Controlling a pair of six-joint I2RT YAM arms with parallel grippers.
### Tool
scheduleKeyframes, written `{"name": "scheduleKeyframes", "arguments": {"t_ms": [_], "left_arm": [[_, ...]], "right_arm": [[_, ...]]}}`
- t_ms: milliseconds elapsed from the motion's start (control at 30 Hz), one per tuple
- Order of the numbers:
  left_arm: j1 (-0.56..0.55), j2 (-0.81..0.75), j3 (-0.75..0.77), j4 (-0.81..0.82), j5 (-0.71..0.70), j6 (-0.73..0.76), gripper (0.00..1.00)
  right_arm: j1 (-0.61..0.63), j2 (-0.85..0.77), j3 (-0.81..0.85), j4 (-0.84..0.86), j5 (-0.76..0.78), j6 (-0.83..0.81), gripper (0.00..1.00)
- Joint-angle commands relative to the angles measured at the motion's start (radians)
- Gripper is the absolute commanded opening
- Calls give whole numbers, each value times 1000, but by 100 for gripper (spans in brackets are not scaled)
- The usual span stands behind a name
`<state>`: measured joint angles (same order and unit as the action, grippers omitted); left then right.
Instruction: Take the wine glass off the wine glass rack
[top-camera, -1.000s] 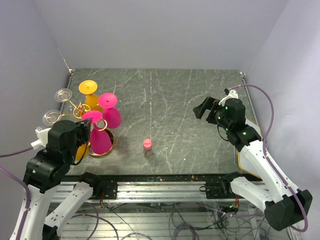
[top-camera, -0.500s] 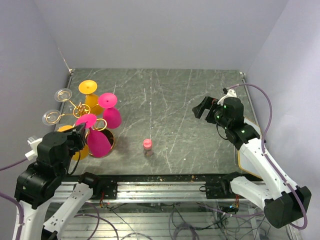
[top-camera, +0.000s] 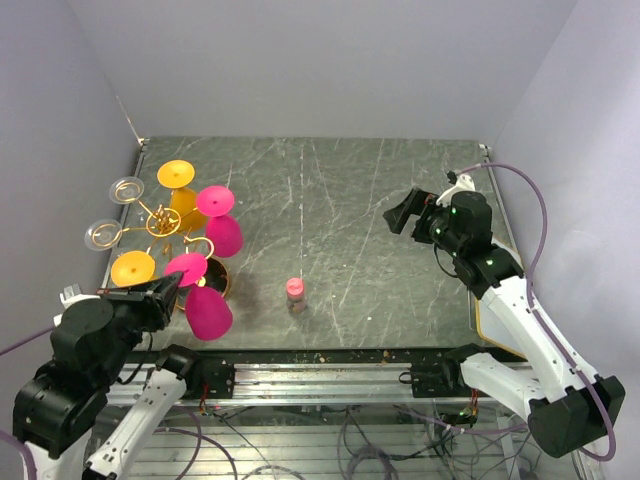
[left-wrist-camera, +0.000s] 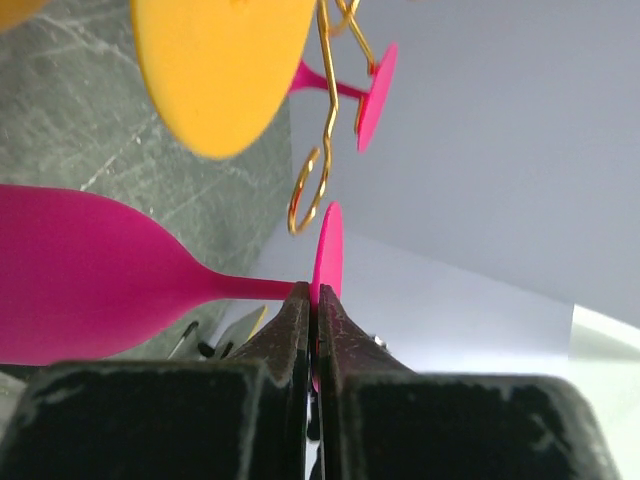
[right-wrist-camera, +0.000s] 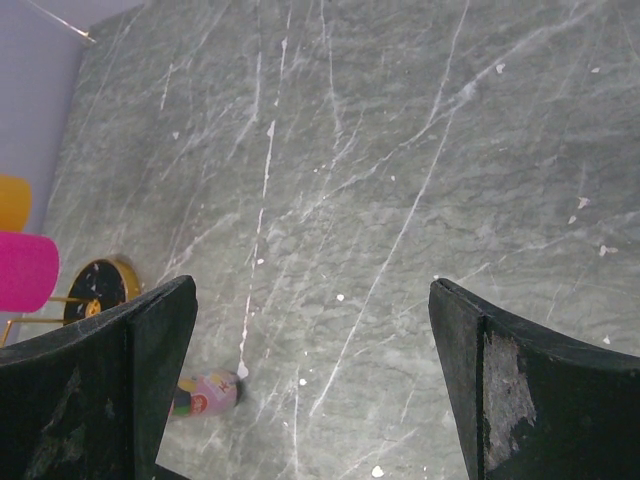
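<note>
The gold wire wine glass rack (top-camera: 160, 220) stands at the table's left, holding orange, pink and clear glasses upside down. My left gripper (top-camera: 168, 290) is shut on the foot disc of a pink wine glass (top-camera: 207, 310), held tilted just in front of the rack. In the left wrist view, the gripper (left-wrist-camera: 313, 300) pinches the pink foot (left-wrist-camera: 328, 245), the bowl (left-wrist-camera: 90, 290) lies to the left, and a curled gold arm end (left-wrist-camera: 312, 185) is close above the foot. My right gripper (top-camera: 405, 214) is open and empty over the right side, and also shows in its own view (right-wrist-camera: 312, 290).
A small bottle with a pink cap (top-camera: 295, 290) stands near the table's front middle; it also shows in the right wrist view (right-wrist-camera: 205, 392). An orange glass (left-wrist-camera: 220, 70) and another pink glass foot (left-wrist-camera: 375, 85) hang close above my left gripper. Walls close in the left, back and right.
My left arm has drawn back toward the near left with the pink glass, pulling it away from the rack's middle. An orange foot now shows at the rack's near left. The right arm barely moved.
</note>
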<state>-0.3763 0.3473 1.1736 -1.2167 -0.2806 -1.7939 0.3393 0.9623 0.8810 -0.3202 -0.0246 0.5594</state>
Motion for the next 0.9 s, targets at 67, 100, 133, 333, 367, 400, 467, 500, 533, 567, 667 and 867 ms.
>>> {"name": "scheduleKeyframes", "arguments": {"t_ms": [67, 100, 133, 333, 367, 400, 467, 500, 533, 567, 667, 867], "left_arm": [[7, -71, -29, 171, 256, 159, 7], [7, -72, -41, 206, 294, 174, 7], [7, -72, -50, 237, 328, 190, 7], [9, -45, -42, 295, 451, 271, 7], [10, -39, -40, 303, 466, 281, 7], [10, -37, -40, 318, 485, 290, 7], [11, -36, -54, 377, 539, 302, 7], [12, -38, -64, 409, 562, 300, 7], [13, -42, -73, 442, 582, 300, 7], [14, -45, -81, 474, 596, 297, 7], [15, -51, -89, 538, 628, 303, 7], [16, -34, -105, 644, 699, 298, 7]], "right_arm": [[-5, -48, 32, -14, -11, 11, 100], [-4, -56, 31, -16, -17, 18, 100], [-5, -64, 29, -18, -25, 26, 100], [-5, -116, 5, -17, -101, 84, 100], [-5, -125, -6, -1, -134, 99, 100], [-5, -133, -21, 22, -171, 117, 100], [-5, -150, -64, 102, -282, 180, 100], [-4, -157, -93, 163, -346, 228, 100], [-5, -161, -129, 253, -457, 312, 100], [-3, -159, -169, 353, -543, 389, 100], [-3, -125, -296, 808, -739, 663, 100], [114, -72, -323, 984, -723, 784, 100]]}}
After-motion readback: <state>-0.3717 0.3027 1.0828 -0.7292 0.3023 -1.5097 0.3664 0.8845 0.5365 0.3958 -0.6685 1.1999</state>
